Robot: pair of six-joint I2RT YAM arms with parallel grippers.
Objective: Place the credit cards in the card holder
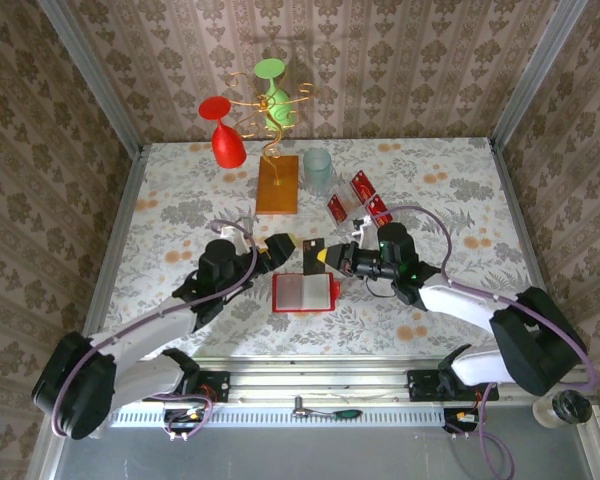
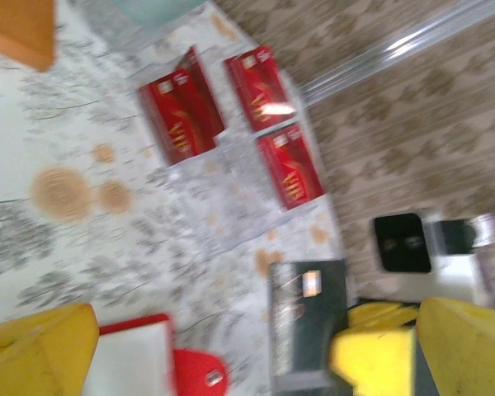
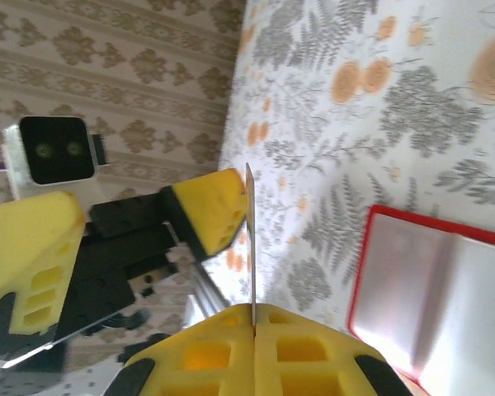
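One credit card (image 3: 250, 247) stands edge-on, clamped thinly in my right pincer (image 3: 253, 326). The open card holder (image 3: 445, 297) lies near the middle of the bench (image 3: 379, 124). My left pincer (image 3: 124, 223) gapes, one finger just beside the card; a nudge there could twist it loose.

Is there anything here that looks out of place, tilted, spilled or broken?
Nothing looks spilled or broken. One credit card is the only unusual thing: the right gripper pinches it in the air near the open card holder, with the open left gripper beside it.
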